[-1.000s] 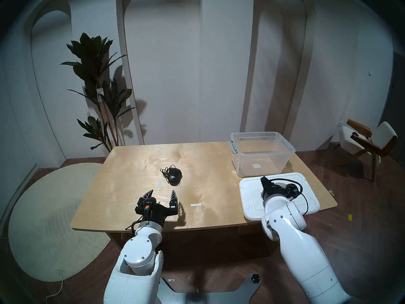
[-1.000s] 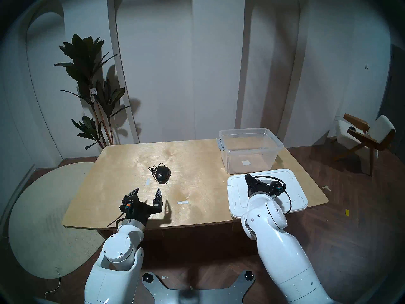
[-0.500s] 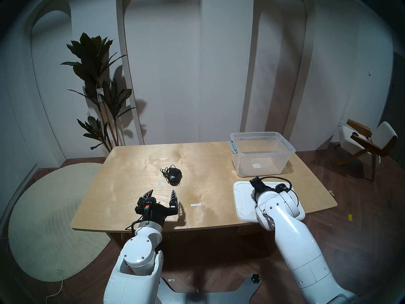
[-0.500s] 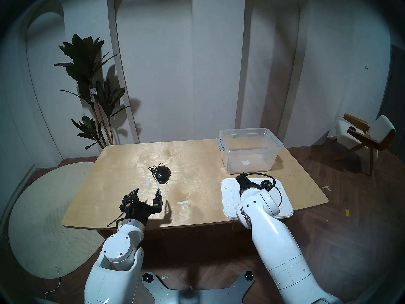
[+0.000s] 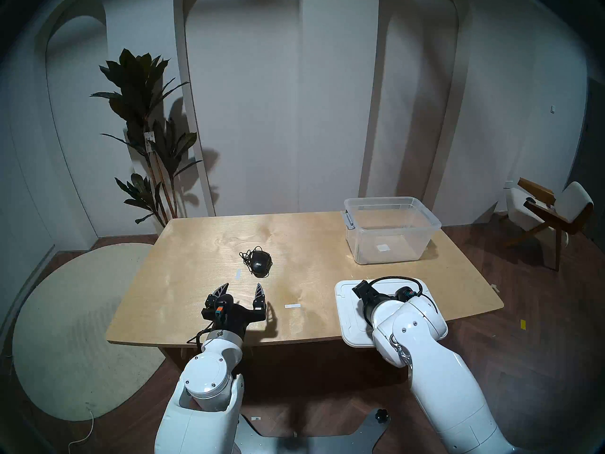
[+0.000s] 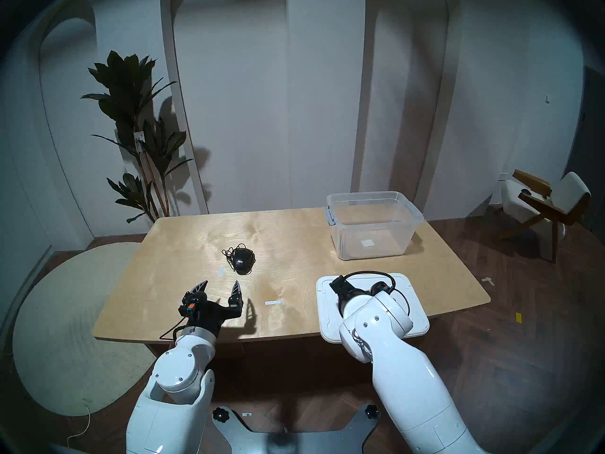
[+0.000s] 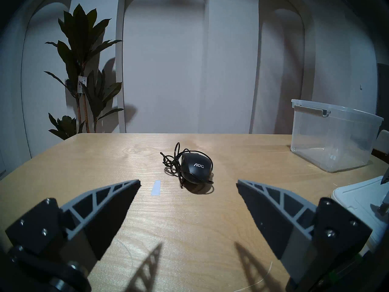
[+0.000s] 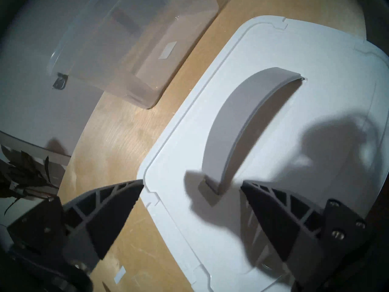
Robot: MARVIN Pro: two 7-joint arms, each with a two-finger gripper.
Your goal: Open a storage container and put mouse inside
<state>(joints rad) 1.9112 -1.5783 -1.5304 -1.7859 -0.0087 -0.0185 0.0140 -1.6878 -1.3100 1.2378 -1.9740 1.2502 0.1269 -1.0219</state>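
Note:
The clear storage container (image 5: 370, 247) stands open at the table's far right; it also shows in the left wrist view (image 7: 328, 142). Its white lid (image 5: 350, 309) lies near the front right, its near edge past the table's front edge. My right gripper (image 8: 192, 182) is open just above the lid, its fingers either side of the near end of the grey arched handle (image 8: 242, 116). The black AOC mouse (image 5: 260, 263) with its bundled cord sits mid-table. My left gripper (image 5: 242, 285) is open and empty, low over the table a short way in front of the mouse (image 7: 195, 166).
Two white tape strips (image 5: 238, 273) (image 5: 292, 306) lie on the wooden table (image 5: 196, 247). A potted plant (image 5: 147, 132) stands behind the table's left corner, a chair (image 5: 550, 211) to the right, and a pale rug (image 5: 75, 329) on the floor at left.
My right arm has moved left and toward the table's front, and the lid has moved with it, away from the container. The left arm and the mouse have not moved.

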